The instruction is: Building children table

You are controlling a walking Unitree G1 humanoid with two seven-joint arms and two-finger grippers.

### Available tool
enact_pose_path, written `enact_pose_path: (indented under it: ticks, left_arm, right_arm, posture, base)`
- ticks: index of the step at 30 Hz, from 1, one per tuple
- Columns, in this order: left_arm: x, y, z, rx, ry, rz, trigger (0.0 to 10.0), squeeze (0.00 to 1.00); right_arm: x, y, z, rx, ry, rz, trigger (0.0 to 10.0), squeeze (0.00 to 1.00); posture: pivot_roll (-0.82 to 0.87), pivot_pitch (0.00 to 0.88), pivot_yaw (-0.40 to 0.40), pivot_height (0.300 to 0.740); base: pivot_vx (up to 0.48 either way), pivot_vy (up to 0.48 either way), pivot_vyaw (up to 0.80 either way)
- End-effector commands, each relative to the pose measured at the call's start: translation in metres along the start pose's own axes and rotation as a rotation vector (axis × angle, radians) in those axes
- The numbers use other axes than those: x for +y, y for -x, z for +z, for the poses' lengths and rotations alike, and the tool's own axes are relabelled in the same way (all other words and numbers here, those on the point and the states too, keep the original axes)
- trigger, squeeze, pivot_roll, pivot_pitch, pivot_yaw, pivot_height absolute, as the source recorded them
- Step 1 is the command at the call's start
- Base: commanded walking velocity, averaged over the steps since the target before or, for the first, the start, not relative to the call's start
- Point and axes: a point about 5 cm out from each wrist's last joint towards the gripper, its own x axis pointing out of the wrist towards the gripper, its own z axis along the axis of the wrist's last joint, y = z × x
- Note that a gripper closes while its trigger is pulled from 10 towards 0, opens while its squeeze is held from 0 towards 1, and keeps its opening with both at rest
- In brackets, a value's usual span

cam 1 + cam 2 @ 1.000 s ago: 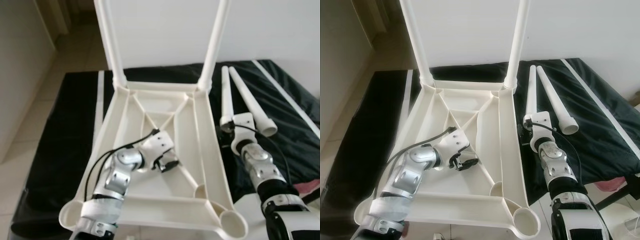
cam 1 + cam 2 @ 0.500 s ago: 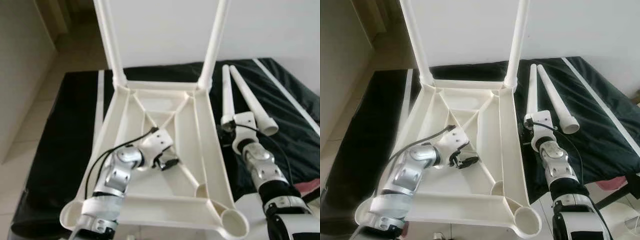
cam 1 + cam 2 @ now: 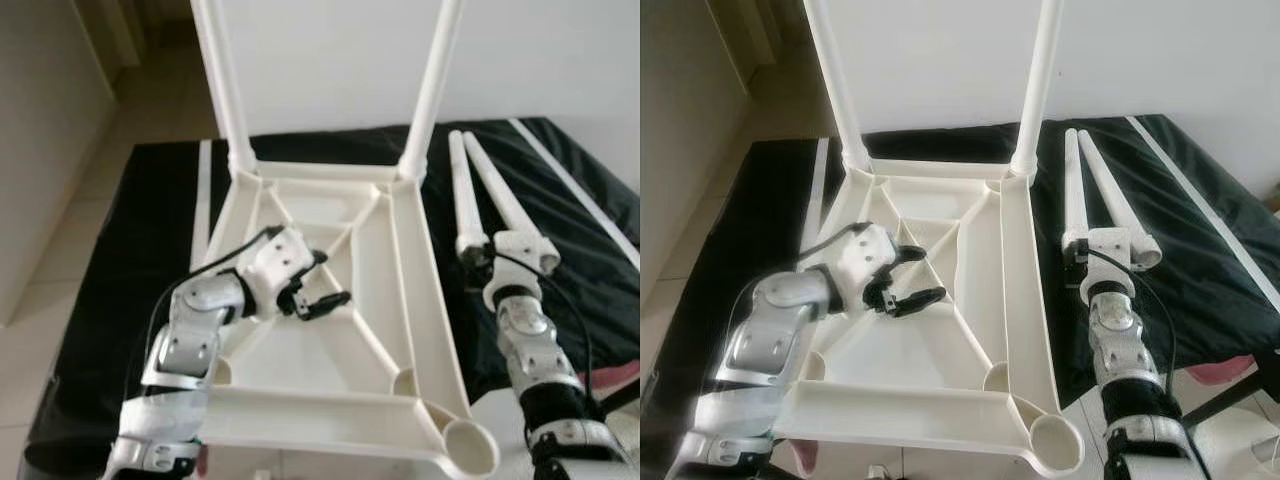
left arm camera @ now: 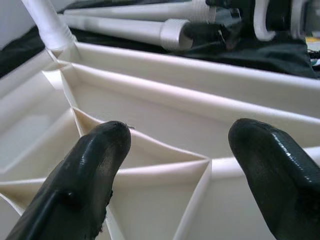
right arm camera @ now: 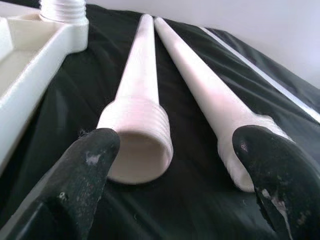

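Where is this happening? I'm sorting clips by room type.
Probably a room in a home, perhaps a bedroom: the upturned white table top lies on a black padded cover like a bed or mattress, beside a plain white wall and a tiled floor.

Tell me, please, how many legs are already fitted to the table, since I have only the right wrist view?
Observer: Two. One fitted leg stands upright at the far left corner of the upturned table top, and a second fitted leg stands at the far right corner.
Operator: Thank you. Where is the left gripper?
Observer: The left gripper hovers over the ribs in the middle of the underside, fingers open, holding nothing.
Operator: Is a near corner free for the next leg?
Observer: The near right socket is empty. The near left corner lies behind the left arm.
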Motion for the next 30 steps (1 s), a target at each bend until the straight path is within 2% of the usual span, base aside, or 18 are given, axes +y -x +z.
enact_pose_path:
  ticks: [1,5,7,8,10,11,13,16,17,18,20,22,30]
  left_arm:
    - [-0.001,0.004,0.000,-0.002,0.007,-0.045,10.0,0.00]
    - [0.002,0.009,-0.002,0.010,0.004,-0.049,10.0,0.00]
    - [0.000,0.021,-0.004,0.018,0.009,-0.091,10.0,0.00]
    - [0.000,0.021,-0.004,0.018,0.009,-0.091,10.0,0.00]
    - [-0.006,0.032,-0.005,0.026,0.015,-0.146,10.0,0.00]
    - [-0.006,0.032,-0.005,0.026,0.015,-0.146,10.0,0.00]
    - [-0.015,0.041,-0.007,0.026,0.026,-0.201,10.0,0.00]
    - [-0.018,0.043,-0.007,0.023,0.031,-0.217,10.0,0.00]
    - [-0.027,0.046,-0.008,0.025,0.034,-0.256,10.0,0.00]
    - [-0.027,0.046,-0.008,0.025,0.034,-0.256,10.0,0.00]
    - [-0.039,0.050,-0.013,0.054,0.046,-0.306,10.0,0.00]
    - [-0.050,0.053,-0.023,0.122,0.064,-0.354,10.0,0.00]
    - [-0.063,0.055,-0.041,0.235,0.069,-0.403,10.0,0.00]
  right_arm:
    - [-0.003,0.003,-0.001,0.006,0.003,-0.049,10.0,0.00]
    - [0.001,0.008,0.002,-0.013,-0.008,-0.062,10.0,0.00]
    - [0.006,0.014,0.005,-0.027,-0.014,-0.061,10.0,0.00]
    - [0.006,0.014,0.005,-0.027,-0.014,-0.061,10.0,0.00]
    - [0.012,0.020,0.007,-0.042,-0.016,-0.039,10.0,0.00]
    - [0.012,0.020,0.007,-0.042,-0.016,-0.039,10.0,0.00]
    - [0.018,0.028,0.003,-0.036,-0.016,-0.012,10.0,0.00]
    - [0.020,0.031,0.001,-0.031,-0.018,-0.004,10.0,0.00]
    - [0.024,0.036,0.000,-0.029,-0.028,0.032,10.0,0.00]
    - [0.024,0.036,0.000,-0.029,-0.028,0.032,10.0,0.00]
    - [0.030,0.042,-0.002,-0.017,-0.046,0.097,10.0,0.00]
    - [0.029,0.045,-0.005,0.006,-0.021,0.102,10.0,0.00]
    - [0.028,0.046,-0.009,0.042,-0.017,0.087,10.0,0.00]
  posture:
    - [0.01,0.000,0.018,0.740]
    - [0.01,0.000,0.019,0.740]
    - [0.01,0.000,0.018,0.740]
    - [0.01,0.000,0.018,0.740]
    - [0.01,0.000,0.017,0.740]
    - [0.01,0.000,0.017,0.740]
    - [0.01,0.000,0.012,0.740]
    - [0.01,0.000,0.012,0.740]
    - [0.02,0.001,0.010,0.740]
    - [0.02,0.001,0.010,0.740]
    - [0.02,0.003,0.007,0.740]
    - [0.02,0.005,0.005,0.740]
    - [0.02,0.007,0.005,0.740]
  base:
    - [0.000,0.000,0.00]
    - [0.000,0.000,0.00]
    - [0.000,0.000,0.00]
    - [0.000,0.000,0.00]
    - [0.000,0.000,0.00]
    - [0.000,0.000,0.00]
    - [0.000,0.000,0.00]
    - [0.000,0.000,0.00]
    - [0.000,0.000,0.00]
    - [0.000,0.000,0.00]
    - [0.000,0.000,0.00]
    - [0.000,0.000,0.00]
    - [0.000,0.000,0.00]
